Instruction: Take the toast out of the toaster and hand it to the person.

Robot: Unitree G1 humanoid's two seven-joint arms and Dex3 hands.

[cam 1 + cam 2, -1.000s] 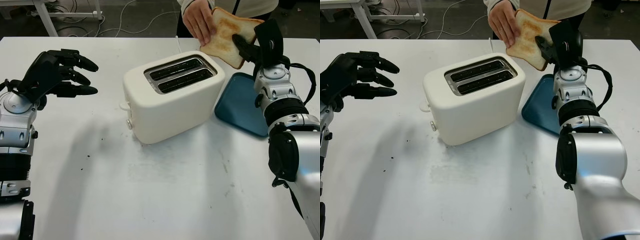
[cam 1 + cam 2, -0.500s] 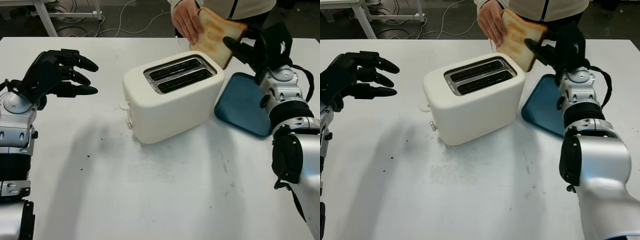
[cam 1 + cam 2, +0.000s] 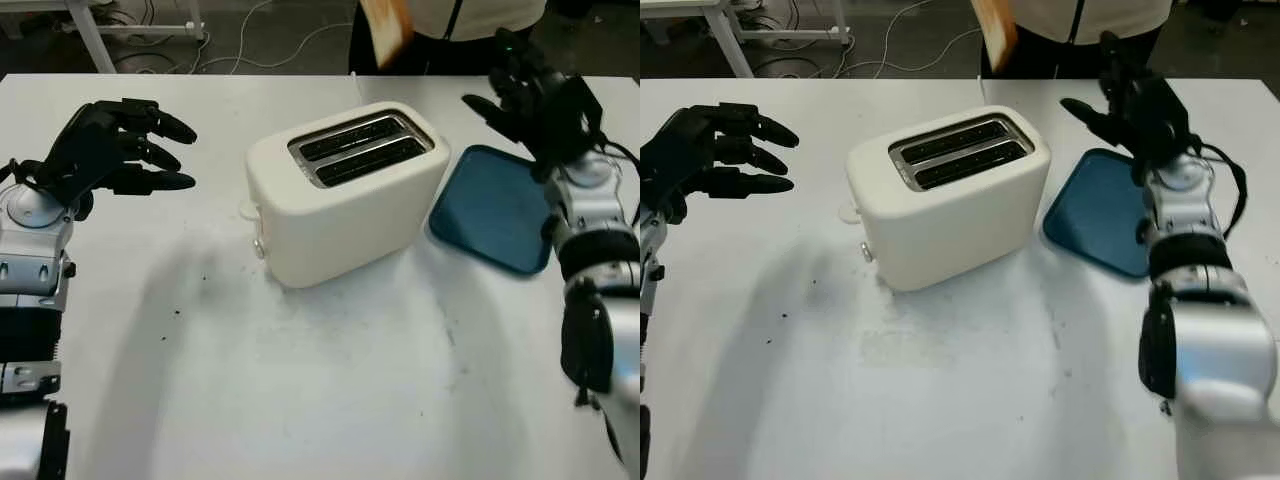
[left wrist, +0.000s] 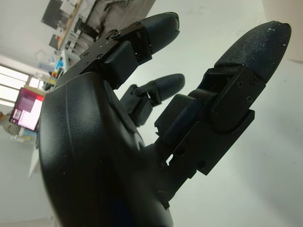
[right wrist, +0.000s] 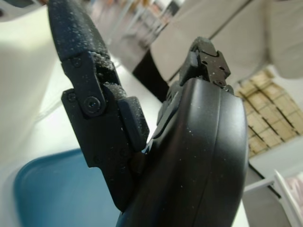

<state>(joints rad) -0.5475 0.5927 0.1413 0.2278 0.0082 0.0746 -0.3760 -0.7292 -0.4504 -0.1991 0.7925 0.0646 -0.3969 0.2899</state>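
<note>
A white two-slot toaster (image 3: 345, 190) stands mid-table, both slots showing no bread. The browned toast (image 3: 387, 25) is at the far edge of the table, carried by the person (image 3: 1090, 15) standing behind it. My right hand (image 3: 525, 95) hovers open above the far end of the blue tray (image 3: 490, 210), apart from the toast and holding nothing. At the table's left side my left hand (image 3: 125, 145) hangs open above the surface, well clear of the toaster.
The blue tray lies right of the toaster, near the table's right edge. Cables (image 3: 250, 40) and a white frame leg (image 3: 90, 30) are on the floor beyond the far edge. Bare white tabletop (image 3: 320, 380) stretches in front of the toaster.
My right hand has let go of the toast. The person has lifted the toast up and away to the left. The left hand has not moved.
</note>
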